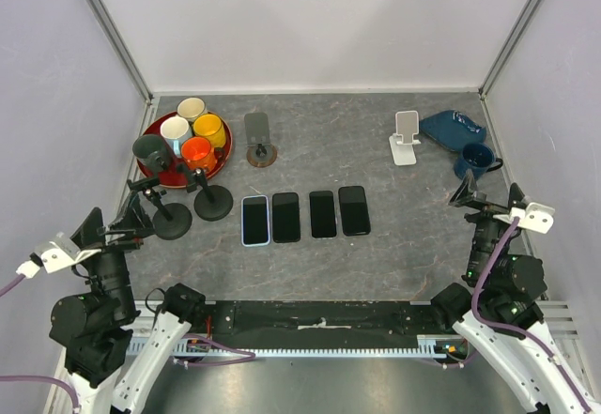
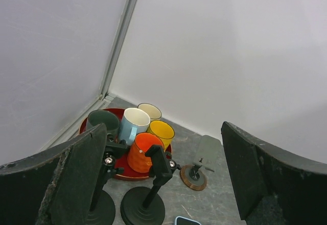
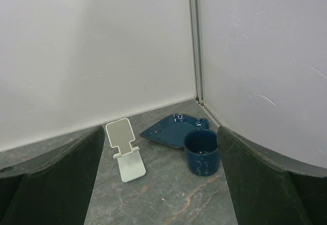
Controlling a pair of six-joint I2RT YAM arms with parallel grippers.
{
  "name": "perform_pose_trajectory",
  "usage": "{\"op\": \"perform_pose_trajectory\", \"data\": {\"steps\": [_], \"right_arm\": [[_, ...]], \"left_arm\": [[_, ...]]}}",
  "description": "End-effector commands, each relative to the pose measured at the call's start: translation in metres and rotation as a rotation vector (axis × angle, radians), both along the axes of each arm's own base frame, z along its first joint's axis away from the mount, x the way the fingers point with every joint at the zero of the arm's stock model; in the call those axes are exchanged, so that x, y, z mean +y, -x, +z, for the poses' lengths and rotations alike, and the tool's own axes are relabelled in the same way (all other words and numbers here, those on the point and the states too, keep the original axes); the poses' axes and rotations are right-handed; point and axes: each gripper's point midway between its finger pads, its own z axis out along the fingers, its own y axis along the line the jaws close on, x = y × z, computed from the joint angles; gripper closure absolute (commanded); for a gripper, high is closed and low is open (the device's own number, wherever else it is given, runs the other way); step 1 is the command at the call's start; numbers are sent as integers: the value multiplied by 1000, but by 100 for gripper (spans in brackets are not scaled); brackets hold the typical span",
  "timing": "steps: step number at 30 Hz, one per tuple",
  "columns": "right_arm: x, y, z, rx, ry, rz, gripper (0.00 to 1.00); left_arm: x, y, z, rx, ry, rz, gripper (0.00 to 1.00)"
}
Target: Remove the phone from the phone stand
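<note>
Grey phone [image 1: 256,128] leans tilted back on a round wooden-based stand [image 1: 262,158].

The left arm [image 1: 99,301] sits folded at the near left corner. Its left gripper [image 1: 133,219] is raised, with jaws spread wide and nothing between them. The right arm [image 1: 507,287] is folded at the near right corner. The right gripper [image 1: 467,193] is likewise lifted, jaws apart and empty.
</note>
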Motion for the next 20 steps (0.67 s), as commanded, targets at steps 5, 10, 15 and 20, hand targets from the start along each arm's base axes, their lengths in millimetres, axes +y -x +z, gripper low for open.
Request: {"op": "perform_pose_trajectory", "data": {"steps": [5, 10, 15, 20], "right_arm": [[4, 3, 11, -68, -29, 43, 2], [4, 4, 9, -76, -38, 45, 2], [3, 6, 9, -88, -40, 42, 2], [3, 6, 9, -90, -45, 44, 2]], "left_arm": [[15, 20, 7, -99, 66, 35, 0], [15, 20, 10, -115, 73, 36, 0], [14, 18, 8, -112, 74, 36, 0], [15, 17, 8, -113, 74, 42, 0]]}}
